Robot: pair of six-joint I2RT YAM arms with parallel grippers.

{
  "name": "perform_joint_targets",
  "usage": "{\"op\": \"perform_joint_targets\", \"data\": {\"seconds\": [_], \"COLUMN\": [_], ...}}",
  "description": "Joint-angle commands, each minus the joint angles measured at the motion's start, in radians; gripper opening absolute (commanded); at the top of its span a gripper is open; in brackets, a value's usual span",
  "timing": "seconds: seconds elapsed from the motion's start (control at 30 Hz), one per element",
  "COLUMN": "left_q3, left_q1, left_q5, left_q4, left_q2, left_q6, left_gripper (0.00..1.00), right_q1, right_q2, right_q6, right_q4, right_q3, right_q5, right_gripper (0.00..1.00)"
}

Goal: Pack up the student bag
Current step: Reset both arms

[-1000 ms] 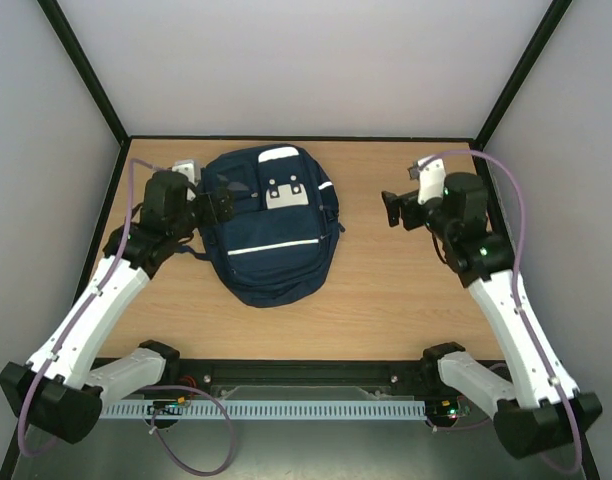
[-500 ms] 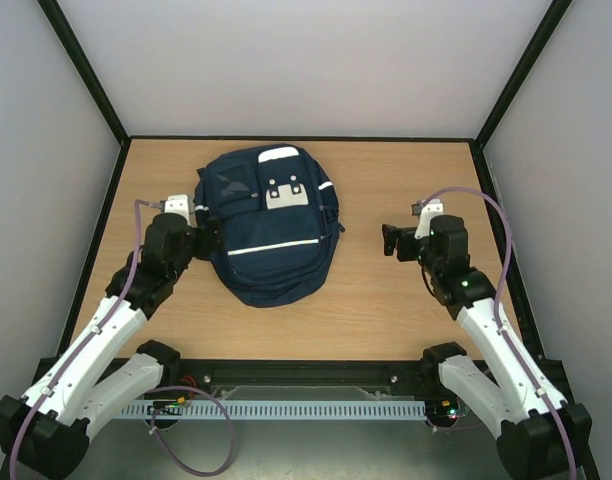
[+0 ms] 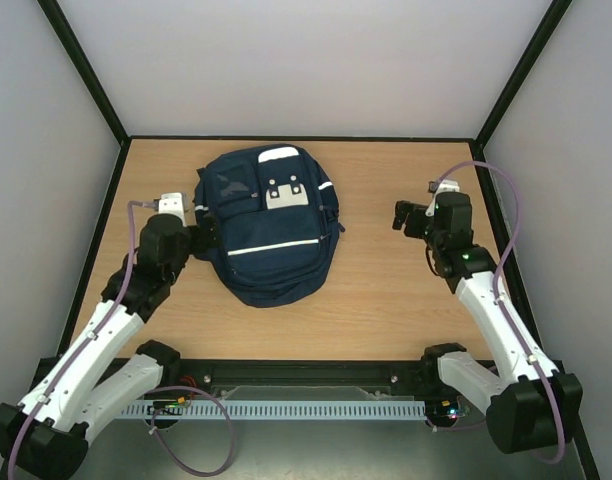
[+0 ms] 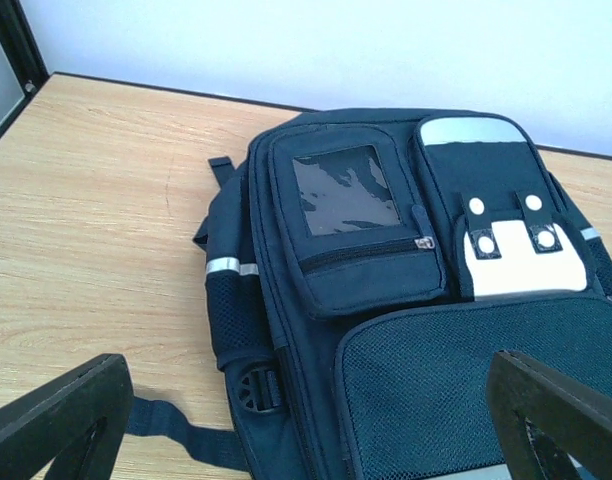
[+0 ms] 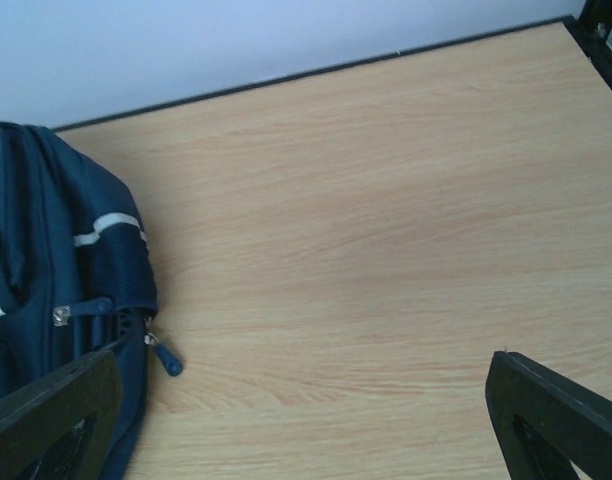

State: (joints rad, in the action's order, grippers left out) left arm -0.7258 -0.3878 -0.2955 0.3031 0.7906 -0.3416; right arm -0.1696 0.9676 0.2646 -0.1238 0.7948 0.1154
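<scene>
The student bag [image 3: 271,225], a large navy backpack with a thin white stripe and a white patch, lies flat on the wooden table [image 3: 406,300], left of centre. My left gripper [image 3: 208,238] sits at the bag's left edge, open, and nothing is between its fingers. In the left wrist view the bag [image 4: 426,330] takes up the middle and right of the frame, and the left gripper [image 4: 311,425] spans its mesh pocket and side strap. My right gripper [image 3: 404,218] hovers open over bare table, well right of the bag. The right wrist view shows the bag's right edge [image 5: 46,260] and a blue zip pull [image 5: 168,358], with the right gripper [image 5: 304,425] empty.
Grey walls with black frame posts close the table at the back [image 3: 306,138] and on both sides. A dark strap [image 4: 176,420] trails from the bag's left side onto the wood. The arm bases [image 3: 306,385] stand at the near edge.
My left gripper has drawn back from the bag's upper left corner to its left side. The right gripper dipped toward the near edge, then swung back up and slightly right. The bag stayed put.
</scene>
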Motion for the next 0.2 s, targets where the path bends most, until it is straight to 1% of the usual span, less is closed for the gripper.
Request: {"op": "perform_joint_targets", "data": {"seconds": [0.0, 0.17], "left_q3": [0.001, 0.0], "left_q1": [0.004, 0.004], "left_q5": [-0.042, -0.034], "left_q4": [-0.024, -0.022], "left_q2": [-0.014, -0.008], "left_q6": [0.01, 0.012], "left_gripper": [0.99, 0.99], "right_q1": [0.005, 0.004], "right_q2": [-0.013, -0.087], "right_q6": [0.012, -0.004], "right_q4": [0.001, 0.022], "right_q3": [-0.01, -0.058], "right_q5": [0.057, 0.02], "right_gripper": [1.0, 1.0]}}
